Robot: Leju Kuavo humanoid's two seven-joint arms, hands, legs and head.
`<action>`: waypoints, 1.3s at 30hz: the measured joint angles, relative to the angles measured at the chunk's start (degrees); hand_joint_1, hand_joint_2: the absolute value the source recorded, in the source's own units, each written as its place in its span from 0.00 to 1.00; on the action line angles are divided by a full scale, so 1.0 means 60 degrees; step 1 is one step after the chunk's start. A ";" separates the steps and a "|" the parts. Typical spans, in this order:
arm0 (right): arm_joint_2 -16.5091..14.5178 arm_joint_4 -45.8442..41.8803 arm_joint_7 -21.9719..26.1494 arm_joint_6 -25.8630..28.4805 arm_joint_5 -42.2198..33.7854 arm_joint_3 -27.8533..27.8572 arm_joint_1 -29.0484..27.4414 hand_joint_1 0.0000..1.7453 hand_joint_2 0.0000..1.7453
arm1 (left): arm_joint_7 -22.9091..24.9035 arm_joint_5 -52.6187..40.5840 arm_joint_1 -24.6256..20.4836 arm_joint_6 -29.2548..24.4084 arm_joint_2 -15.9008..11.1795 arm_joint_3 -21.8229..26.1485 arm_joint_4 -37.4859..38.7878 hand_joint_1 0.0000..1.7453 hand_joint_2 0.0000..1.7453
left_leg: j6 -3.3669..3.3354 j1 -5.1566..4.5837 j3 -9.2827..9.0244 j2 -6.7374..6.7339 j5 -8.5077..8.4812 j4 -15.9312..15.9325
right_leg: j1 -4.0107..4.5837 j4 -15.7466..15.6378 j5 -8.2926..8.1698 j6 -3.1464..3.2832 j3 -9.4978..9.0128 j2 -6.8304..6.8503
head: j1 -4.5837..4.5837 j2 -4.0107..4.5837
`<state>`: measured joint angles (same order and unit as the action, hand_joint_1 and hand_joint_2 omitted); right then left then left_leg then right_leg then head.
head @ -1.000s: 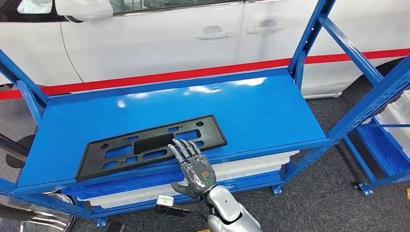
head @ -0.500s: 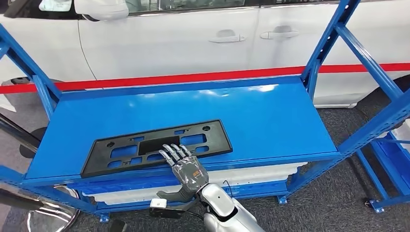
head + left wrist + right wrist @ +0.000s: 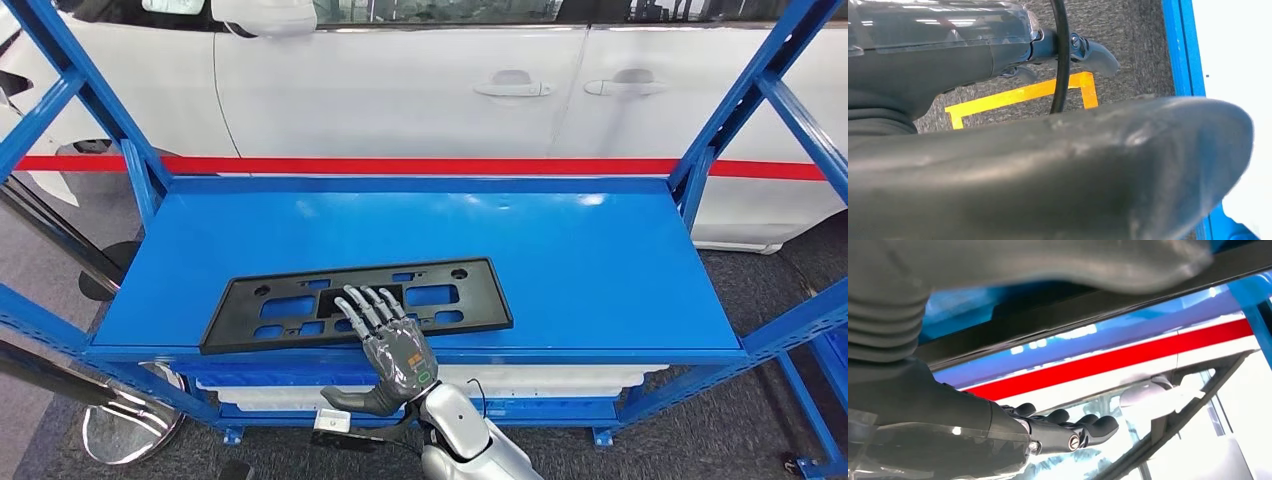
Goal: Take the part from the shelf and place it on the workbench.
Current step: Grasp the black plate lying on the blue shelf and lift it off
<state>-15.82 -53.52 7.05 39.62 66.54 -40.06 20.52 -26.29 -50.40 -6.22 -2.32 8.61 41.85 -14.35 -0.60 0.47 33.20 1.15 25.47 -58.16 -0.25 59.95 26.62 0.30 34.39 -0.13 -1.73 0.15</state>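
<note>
A flat black part [image 3: 480, 300] with several cut-outs lies near the front edge of the blue shelf [image 3: 560, 260]. My right hand [image 3: 395, 350] reaches over that edge, its fingers stretched out in the air above the part and its thumb down below the shelf's front lip. Nothing is gripped. In the right wrist view the fingers [image 3: 1068, 432] are straight, and the part [image 3: 1073, 315] shows as a dark strip. My left hand [image 3: 1048, 170] hangs over the floor, its thick thumb apart from the fingers [image 3: 1098, 55], holding nothing.
A white car [image 3: 400, 90] with a red stripe stands close behind the shelf. Blue uprights [image 3: 700, 170] frame the shelf at both ends. White bins [image 3: 560, 378] sit on the level below. A chrome post base [image 3: 125, 425] stands at the lower left. Yellow tape [image 3: 1018, 95] marks the carpet.
The camera has swung, so the shelf now faces me squarely and more of its left upright shows. My right hand's fingers stay stretched above the part; the part has not moved.
</note>
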 joint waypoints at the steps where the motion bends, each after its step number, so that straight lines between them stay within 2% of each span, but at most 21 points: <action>1: 0.0000 -0.0037 -0.0002 0.0013 0.0045 0.0000 -0.0007 0.00 1.00 | 0.0000 -0.0003 -0.0003 0.0000 0.0004 0.0009 0.0002 0.00 0.00 | 0.0031 -0.0016 0.0014 0.0014 0.0016 -0.0018 | 0.0004 -0.0185 -0.0022 0.0016 -0.0073 -0.0015 | 0.0000 0.0000; 7: 0.0000 -0.0084 -0.0002 0.0018 0.0093 0.0000 -0.0025 0.00 1.00 | 0.0000 -0.0005 -0.0004 -0.0004 0.0005 0.0024 0.0003 0.00 0.00 | 0.0063 -0.0026 0.0028 0.0023 0.0020 -0.0022 | 0.0008 -0.0200 -0.0017 0.0024 -0.0066 -0.0015 | 0.0000 0.0000; 9: 0.0000 -0.0169 0.0003 0.0027 0.0216 0.0019 -0.0081 0.00 1.00 | 0.0002 -0.0019 0.0008 -0.0010 0.0005 0.0056 0.0004 0.00 0.00 | 0.0126 -0.0003 0.0021 0.0022 0.0014 0.0001 | 0.0041 -0.0205 -0.0015 0.0067 -0.0061 -0.0017 | 0.0000 0.0000; 10: -0.0009 -0.0281 0.0018 0.0035 0.0358 0.0061 -0.0128 0.00 1.00 | 0.0003 -0.0039 0.0017 -0.0026 0.0005 0.0085 0.0005 0.00 0.00 | 0.0188 0.0012 0.0036 0.0004 0.0086 -0.0064 | 0.0035 -0.0240 -0.0032 0.0126 -0.0081 -0.0007 | -0.0001 0.0000; 12: -0.0049 -0.0740 0.0056 0.0051 0.1139 0.0396 -0.0415 0.00 1.00 | 0.0020 -0.0096 0.0061 -0.0093 0.0008 0.0144 0.0011 0.00 0.00 | 0.0333 0.0046 0.0647 -0.0071 0.0684 -0.1459 | 0.0049 -0.0286 -0.0039 0.0287 -0.0132 0.0048 | -0.0002 0.0000; 13: -0.0072 -0.0974 0.0073 0.0057 0.1518 0.0574 -0.0553 0.00 1.00 | 0.0028 -0.0121 0.0079 -0.0125 0.0008 0.0167 0.0014 0.00 0.00 | 0.0369 0.0054 0.0840 -0.0110 0.0836 -0.1922 | 0.0053 -0.0300 -0.0033 0.0348 -0.0164 0.0074 | -0.0003 0.0000; 14: -0.0090 -0.1169 0.0077 0.0060 0.1855 0.0737 -0.0682 0.00 1.00 | 0.0037 -0.0137 0.0094 -0.0145 0.0008 0.0179 0.0016 0.00 0.00 | 0.0362 0.0055 0.0899 -0.0133 0.0804 -0.2080 | 0.0082 -0.0279 -0.0006 0.0372 -0.0183 0.0089 | -0.0002 0.0000; 16: -0.0109 -0.1352 0.0055 0.0060 0.2070 0.0840 -0.0735 0.00 1.00 | 0.0042 -0.0160 0.0081 -0.0146 0.0005 0.0192 0.0017 0.00 0.00 | 0.0240 0.0016 0.0265 -0.0161 0.0246 -0.0751 | 0.0116 -0.0247 0.0034 0.0340 -0.0210 0.0086 | -0.0001 0.0000; 17: -0.0116 -0.1440 0.0033 0.0060 0.2199 0.0888 -0.0759 0.00 1.00 | 0.0050 -0.0177 0.0068 -0.0146 0.0005 0.0199 0.0017 0.00 0.00 | 0.0183 -0.0011 0.0054 -0.0173 0.0124 -0.0313 | 0.0133 -0.0236 0.0046 0.0307 -0.0207 0.0088 | -0.0001 0.0000; 19: -0.0120 -0.1588 -0.0038 0.0060 0.2448 0.0971 -0.0814 0.00 1.00 | 0.0072 -0.0215 0.0058 -0.0146 0.0005 0.0209 0.0017 0.00 0.00 | 0.0111 -0.0060 -0.0063 -0.0171 0.0128 -0.0051 | 0.0150 -0.0236 0.0044 0.0224 -0.0188 0.0100 | -0.0002 0.0000; 22: -0.0132 -0.1762 -0.0152 0.0061 0.2682 0.1052 -0.0868 0.00 1.00 | 0.0090 -0.0254 0.0062 -0.0137 0.0015 0.0212 0.0020 0.00 0.00 | -0.0030 0.0012 -0.0126 -0.0155 0.0027 0.0101 | 0.0147 -0.0097 0.0174 0.0061 -0.0153 0.0087 | 0.0000 0.0000; 24: -0.0130 -0.1838 -0.0215 0.0066 0.2767 0.1097 -0.0885 0.00 1.00 | 0.0092 -0.0263 0.0041 -0.0125 0.0016 0.0216 0.0022 0.00 0.00 | -0.0112 0.0046 -0.0150 -0.0165 -0.0029 0.0180 | 0.0092 0.0704 0.0667 -0.0063 0.0210 0.0051 | 0.0000 0.0000; 26: -0.0106 -0.1861 -0.0386 0.0071 0.2927 0.1134 -0.0929 0.00 1.00 | 0.0097 -0.0266 0.0030 -0.0117 0.0016 0.0219 0.0026 0.00 0.00 | -0.0143 0.0045 -0.0128 -0.0163 -0.0036 0.0182 | 0.0018 0.1915 0.1205 -0.0158 0.0813 0.0041 | 0.0000 0.0000; 27: -0.0090 -0.1860 -0.0497 0.0071 0.3012 0.1144 -0.0951 0.00 1.00 | 0.0106 -0.0272 0.0032 -0.0113 0.0016 0.0222 0.0030 0.00 0.00 | -0.0141 0.0046 -0.0123 -0.0159 -0.0035 0.0178 | -0.0015 0.2287 0.1283 -0.0192 0.1010 0.0042 | 0.0000 0.0000; 28: -0.0076 -0.1860 -0.0598 0.0071 0.3075 0.1148 -0.0960 0.00 1.00 | 0.0118 -0.0280 0.0035 -0.0109 0.0016 0.0225 0.0034 0.00 0.00 | -0.0134 0.0048 -0.0126 -0.0152 -0.0030 0.0172 | -0.0047 0.2274 0.1146 -0.0215 0.1019 0.0042 | 0.0000 0.0000; 29: -0.0068 -0.1858 -0.0676 0.0071 0.3111 0.1148 -0.0958 0.00 1.00 | 0.0130 -0.0286 0.0034 -0.0102 0.0019 0.0227 0.0036 0.00 0.00 | -0.0120 0.0050 -0.0137 -0.0142 -0.0020 0.0164 | -0.0076 0.1896 0.0853 -0.0225 0.0844 0.0043 | 0.0000 0.0000; 31: -0.0062 -0.1857 -0.0770 0.0072 0.3139 0.1148 -0.0934 0.00 1.00 | 0.0145 -0.0292 0.0024 -0.0085 0.0028 0.0228 0.0039 0.00 0.00 | -0.0057 0.0038 -0.0153 -0.0120 0.0019 0.0126 | -0.0102 0.0606 0.0217 -0.0196 0.0213 0.0036 | 0.0001 0.0000; 32: -0.0062 -0.1856 -0.0793 0.0072 0.3144 0.1147 -0.0921 0.00 1.00 | 0.0147 -0.0293 0.0018 -0.0075 0.0032 0.0228 0.0040 0.00 0.00 | -0.0009 0.0022 -0.0141 -0.0113 0.0038 0.0097 | -0.0099 0.0126 0.0053 -0.0151 -0.0009 0.0030 | 0.0000 0.0000; 33: -0.0061 -0.1854 -0.0820 0.0072 0.3146 0.1147 -0.0914 0.00 1.00 | 0.0148 -0.0295 0.0013 -0.0068 0.0034 0.0228 0.0041 0.00 0.00 | 0.0045 0.0008 -0.0123 -0.0112 0.0050 0.0073 | -0.0083 -0.0146 -0.0004 -0.0100 -0.0122 0.0023 | 0.0000 0.0000; 37: -0.0061 -0.1797 -0.1059 0.0074 0.3240 0.1147 -0.0861 0.00 1.00 | 0.0157 -0.0335 -0.0008 -0.0058 0.0034 0.0228 0.0043 0.00 0.00 | 0.0271 0.0050 -0.0077 -0.0122 0.0116 0.0012 | -0.0052 -0.0291 -0.0037 0.0139 -0.0135 0.0023 | -0.0001 0.0000; 39: -0.0063 -0.1693 -0.1211 0.0075 0.3299 0.1147 -0.0772 0.00 1.00 | 0.0162 -0.0384 -0.0025 -0.0058 0.0040 0.0228 0.0043 0.00 0.00 | 0.0354 0.0072 0.0208 -0.0135 0.0546 -0.0675 | -0.0082 -0.0344 -0.0065 0.0238 -0.0170 0.0051 | -0.0002 0.0000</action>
<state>-16.20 -63.68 -0.21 40.06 86.33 -33.18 15.89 -25.32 -52.71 -6.37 -2.67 8.85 43.21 -14.10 1.52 0.91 34.45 0.34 28.74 -62.21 -0.74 57.89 26.23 1.73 33.37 0.17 -1.74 0.15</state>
